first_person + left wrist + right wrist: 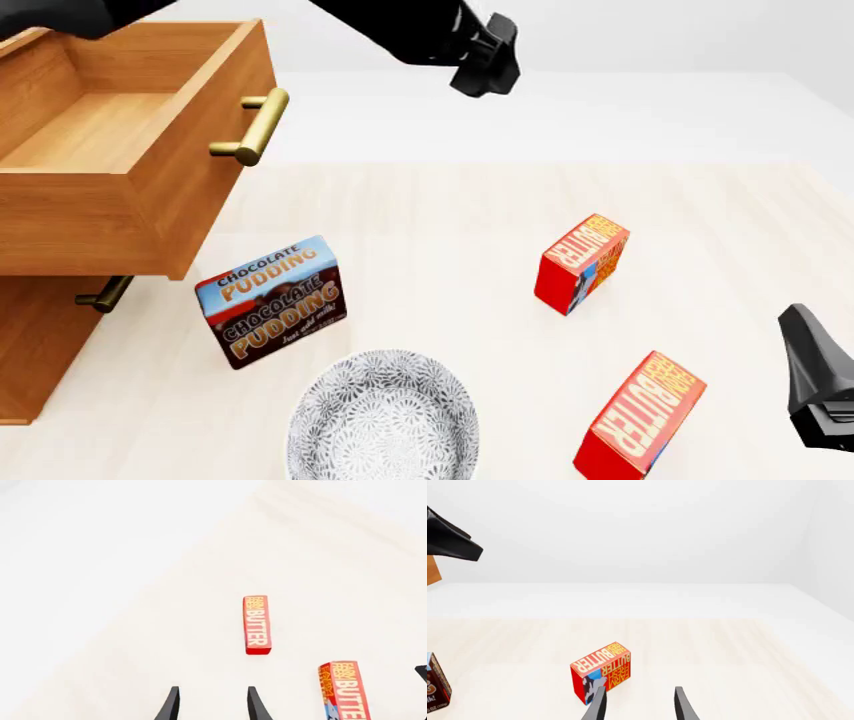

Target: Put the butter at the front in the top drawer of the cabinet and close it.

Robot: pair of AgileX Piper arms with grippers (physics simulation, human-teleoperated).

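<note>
Honey-brown wooden top drawer pulled open | small red butter carton at front, untouched | left gripper parted, empty | right gripper parted, empty

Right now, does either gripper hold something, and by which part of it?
No. The left gripper and right gripper are both open, with nothing between their fingers; both butter cartons stand free on the table.

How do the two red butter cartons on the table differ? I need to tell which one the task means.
The nearer red butter carton stands close to the table's front edge, by the right gripper; the farther red butter carton stands toward the table's middle. The nearer one shows mostly its orange lettered face, while the farther one also shows its blue side patch. Both are upright, tilted alike, same print, untouched.
</note>
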